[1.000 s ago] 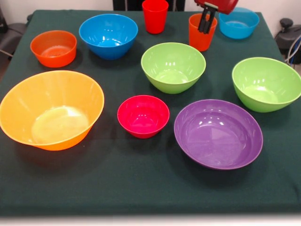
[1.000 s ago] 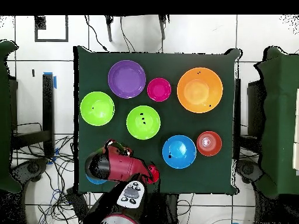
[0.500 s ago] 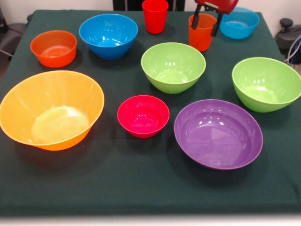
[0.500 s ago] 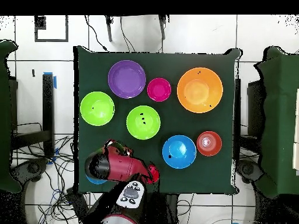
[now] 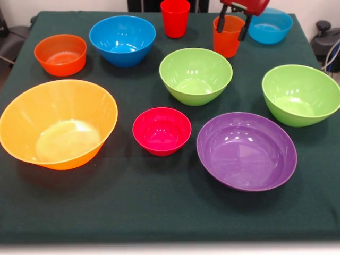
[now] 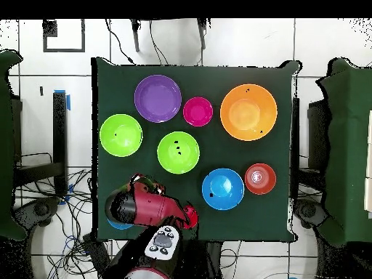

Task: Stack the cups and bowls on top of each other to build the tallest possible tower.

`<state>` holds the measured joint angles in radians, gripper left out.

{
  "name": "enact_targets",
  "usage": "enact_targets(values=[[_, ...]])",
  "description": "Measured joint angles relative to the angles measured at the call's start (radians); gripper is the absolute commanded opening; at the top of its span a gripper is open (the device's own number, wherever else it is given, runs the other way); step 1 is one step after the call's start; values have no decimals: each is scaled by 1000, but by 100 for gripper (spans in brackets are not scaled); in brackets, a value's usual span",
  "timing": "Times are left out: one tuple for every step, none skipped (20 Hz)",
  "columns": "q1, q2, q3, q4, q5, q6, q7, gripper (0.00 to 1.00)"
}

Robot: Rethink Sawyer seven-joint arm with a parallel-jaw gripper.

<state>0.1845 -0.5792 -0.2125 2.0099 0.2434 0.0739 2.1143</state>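
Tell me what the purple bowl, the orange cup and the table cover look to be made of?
The purple bowl looks like hard, glossy plastic: bright glints sit on its inner wall. The orange cup, with the claw open in front of it, seems the same smooth plastic, slightly see-through near the top. The dark green table cover looks like matte cloth, with no shine; possibly felt.

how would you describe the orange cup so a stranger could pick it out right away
Start at the dark green table and go to its far edge in the front view, where two cups stand. The orange cup is the right one, between the red cup and a blue bowl. Only it has the open end effector in front of it.
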Motion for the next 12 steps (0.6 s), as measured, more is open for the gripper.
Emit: enact_targets(values=[[0,-3,0,0,0,3,0,100],[0,-7,0,0,0,7,0,100],[0,-10,0,0,0,10,0,100],[0,-12,0,0,0,13,0,100],[0,-18,0,0,0,18,0,100],[0,-21,0,0,0,20,0,100],[0,-23,0,0,0,21,0,100],[2,-27,-1,0,0,26,0,100],[4,-29,-2,0,0,29,0,100],[6,-32,-3,0,0,33,0,100],[7,-34,-3,0,0,35,0,100],[13,-48,-6,0,0,52,0,100]])
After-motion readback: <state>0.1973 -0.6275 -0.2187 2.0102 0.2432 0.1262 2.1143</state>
